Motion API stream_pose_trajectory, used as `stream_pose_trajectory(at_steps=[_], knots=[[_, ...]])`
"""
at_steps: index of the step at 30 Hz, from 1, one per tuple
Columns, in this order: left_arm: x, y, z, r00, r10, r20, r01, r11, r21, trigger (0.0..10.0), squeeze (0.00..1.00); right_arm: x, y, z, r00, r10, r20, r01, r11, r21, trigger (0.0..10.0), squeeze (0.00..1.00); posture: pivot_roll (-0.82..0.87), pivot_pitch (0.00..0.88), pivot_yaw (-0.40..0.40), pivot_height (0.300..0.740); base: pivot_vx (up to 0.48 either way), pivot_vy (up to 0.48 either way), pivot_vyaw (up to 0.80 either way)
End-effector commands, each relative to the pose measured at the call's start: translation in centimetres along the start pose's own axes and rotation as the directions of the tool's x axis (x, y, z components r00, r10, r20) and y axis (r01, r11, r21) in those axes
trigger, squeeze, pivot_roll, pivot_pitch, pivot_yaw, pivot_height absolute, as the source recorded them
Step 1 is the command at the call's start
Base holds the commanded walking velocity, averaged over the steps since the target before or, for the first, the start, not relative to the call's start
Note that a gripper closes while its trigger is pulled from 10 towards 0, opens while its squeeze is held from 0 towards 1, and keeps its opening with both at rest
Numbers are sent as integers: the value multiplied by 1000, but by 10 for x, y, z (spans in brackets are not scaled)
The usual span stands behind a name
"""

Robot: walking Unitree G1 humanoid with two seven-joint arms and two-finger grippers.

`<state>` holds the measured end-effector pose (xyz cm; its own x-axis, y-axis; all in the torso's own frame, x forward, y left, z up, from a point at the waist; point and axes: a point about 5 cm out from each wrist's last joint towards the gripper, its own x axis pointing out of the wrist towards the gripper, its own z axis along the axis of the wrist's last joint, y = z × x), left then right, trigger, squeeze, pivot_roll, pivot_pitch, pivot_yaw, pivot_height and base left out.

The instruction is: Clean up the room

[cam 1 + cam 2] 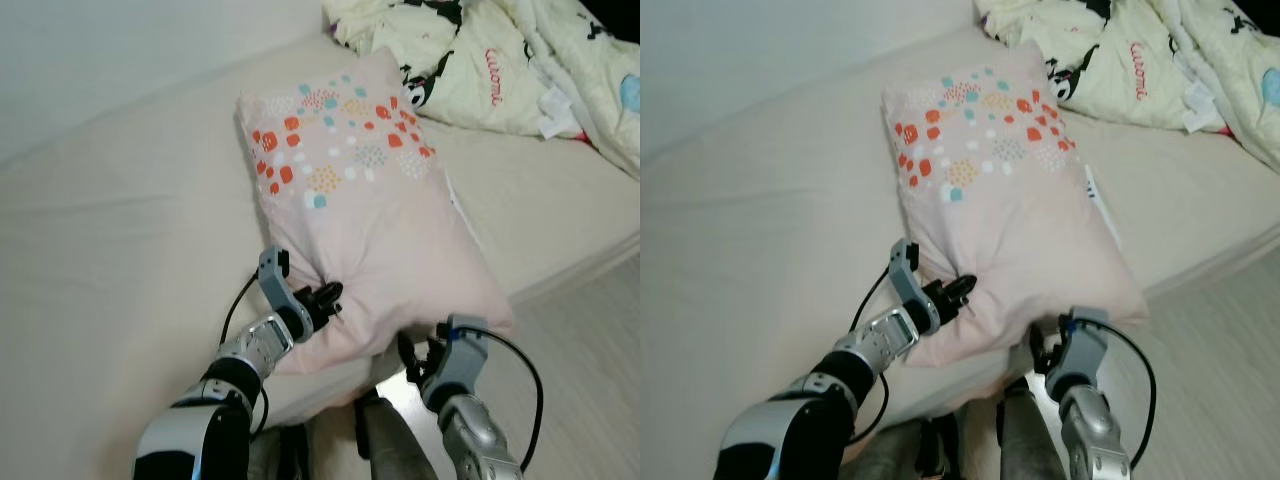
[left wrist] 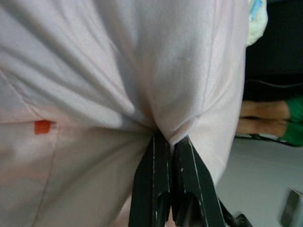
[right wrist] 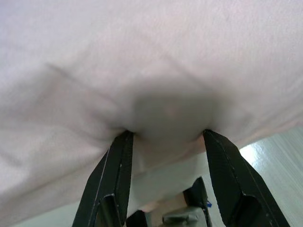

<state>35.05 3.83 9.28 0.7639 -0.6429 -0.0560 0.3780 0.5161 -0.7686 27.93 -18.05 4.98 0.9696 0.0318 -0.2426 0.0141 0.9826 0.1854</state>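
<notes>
Since the pink pillow (image 1: 375, 215) lies across the near edge of the bed (image 1: 120, 260), its lower end hanging a little past the mattress toward the robot, it looks light, soft and floppy; I'd judge it best taken at the near corners, where loose fabric bunches easily. At its left corner, the left gripper (image 1: 322, 300) has its black fingers (image 2: 163, 189) pinched tight on a fold of the cover. Further right, the right gripper (image 3: 165, 137) stands fairly wide, fingertips pressed against the pillow's underside, not clamped. A rumpled printed blanket (image 1: 500, 60) sits beyond, near the bed's far corner.
</notes>
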Motion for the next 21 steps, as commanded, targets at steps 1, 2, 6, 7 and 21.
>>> stream_pose_trajectory(at_steps=[1, 2, 6, 7, 21], knots=[[26, -63, -72, 981, -178, -73, 160, 967, -196, 0, 0, -3, -2, -12, 999, -8, -37, 9, 1000, 29, 10000, 0, -230, 397, 105, 740, 0, 0, 0], [26, -63, -72, 981, -178, -73, 160, 967, -196, 0, 0, -3, -2, -12, 999, -8, -37, 9, 1000, 29, 10000, 0, -230, 397, 105, 740, 0, 0, 0], [35, -63, 1, 979, -178, 96, 187, 978, -95, 0, 0, 13, 1, 0, 1000, 11, -13, -11, 1000, 29, 10000, 0, -196, 238, 98, 740, 0, 0, 0], [35, -63, 1, 979, -178, 96, 187, 978, -95, 0, 0, 13, 1, 0, 1000, 11, -13, -11, 1000, 29, 10000, 0, -196, 238, 98, 740, 0, 0, 0], [-20, -24, 166, 890, 11, 455, -162, 942, 294, 0, 0, 50, 16, 35, 996, 62, 65, -64, 998, 27, 10000, 0, -151, 0, 84, 740, 0, 0, 0]])
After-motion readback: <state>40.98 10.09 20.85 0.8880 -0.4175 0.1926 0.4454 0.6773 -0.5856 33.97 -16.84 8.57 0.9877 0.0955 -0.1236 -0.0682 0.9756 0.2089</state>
